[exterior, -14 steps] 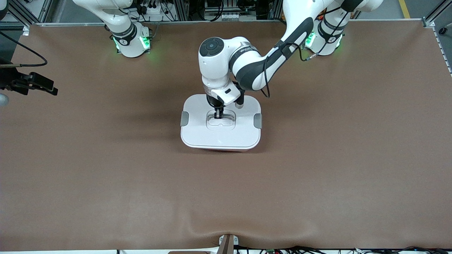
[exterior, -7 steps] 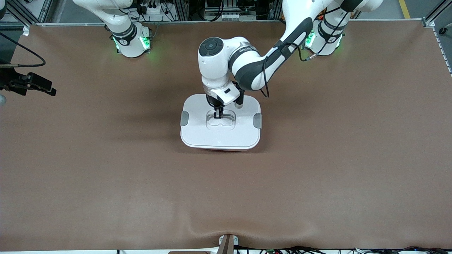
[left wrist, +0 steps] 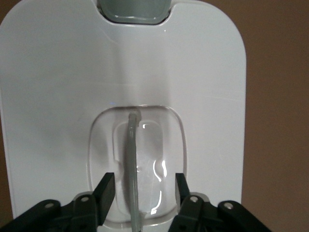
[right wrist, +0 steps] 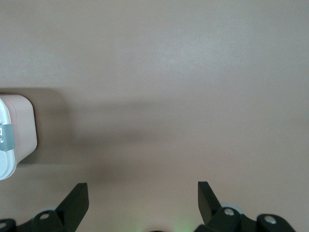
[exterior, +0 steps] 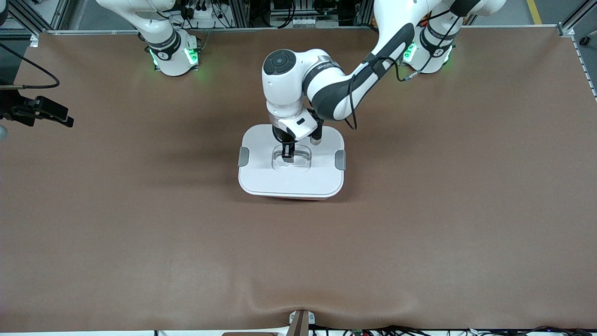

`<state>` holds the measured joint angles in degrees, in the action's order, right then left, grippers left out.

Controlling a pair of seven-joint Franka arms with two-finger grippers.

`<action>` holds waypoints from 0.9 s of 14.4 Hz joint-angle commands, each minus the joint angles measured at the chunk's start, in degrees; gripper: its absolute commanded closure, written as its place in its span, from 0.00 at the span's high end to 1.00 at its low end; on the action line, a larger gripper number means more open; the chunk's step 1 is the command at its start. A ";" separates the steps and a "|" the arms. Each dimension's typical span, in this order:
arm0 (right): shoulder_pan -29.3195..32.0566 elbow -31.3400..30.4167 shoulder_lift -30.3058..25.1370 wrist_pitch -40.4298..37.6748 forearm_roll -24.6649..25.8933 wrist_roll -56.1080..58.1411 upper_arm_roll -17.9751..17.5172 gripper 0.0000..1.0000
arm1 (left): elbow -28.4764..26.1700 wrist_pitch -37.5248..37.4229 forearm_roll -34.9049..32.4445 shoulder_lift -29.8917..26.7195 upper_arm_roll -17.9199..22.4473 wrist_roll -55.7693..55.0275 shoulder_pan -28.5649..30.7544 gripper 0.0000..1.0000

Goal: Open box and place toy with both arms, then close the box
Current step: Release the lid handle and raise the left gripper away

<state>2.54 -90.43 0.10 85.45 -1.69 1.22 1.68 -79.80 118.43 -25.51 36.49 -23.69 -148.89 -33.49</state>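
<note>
White lid point(exterior: 291, 175) sits closed on the box point(right wrist: 19, 130) mid-counter point(exterior: 419, 224), both grey clips point(exterior: 243, 157) at its ends. Left tool point(left wrist: 140, 186) is down in the lid's recessed handle point(left wrist: 131, 159), fingers point(left wrist: 107, 191) apart either side of the bar, gripping nothing. Right tool point(right wrist: 140, 198) hangs wide open and empty over bare counter toward the right arm's end, waiting. Toy's probably inside, can't see it.

Right gripper point(right wrist: 142, 203) over bare brown surface point(right wrist: 183, 72), fingers point(right wrist: 77, 200) spread wide, nothing between them. Corner of pink box point(right wrist: 21, 128) with white lid point(right wrist: 5, 164) and grey clip point(right wrist: 6, 137) at frame edge, shadow beside it.
</note>
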 commanded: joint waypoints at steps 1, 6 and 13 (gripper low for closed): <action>0.80 0.78 0.25 -0.37 -0.42 0.01 -0.28 1.00 | -0.18 -3.11 1.68 -3.43 -0.48 3.42 1.58 1.00; 0.98 0.78 0.34 -0.20 -0.42 -0.08 -0.28 1.00 | -0.27 -7.59 8.09 -9.67 -0.57 18.33 7.54 1.00; 1.06 0.78 0.34 -0.20 -0.42 -0.07 -0.28 1.00 | -0.27 -15.40 12.58 -16.35 -0.66 51.63 17.04 1.00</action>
<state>2.65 -90.43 0.14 85.45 -1.69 1.22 1.90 -79.19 105.66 -14.85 22.45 -23.82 -105.20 -18.83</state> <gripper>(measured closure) 0.000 0.000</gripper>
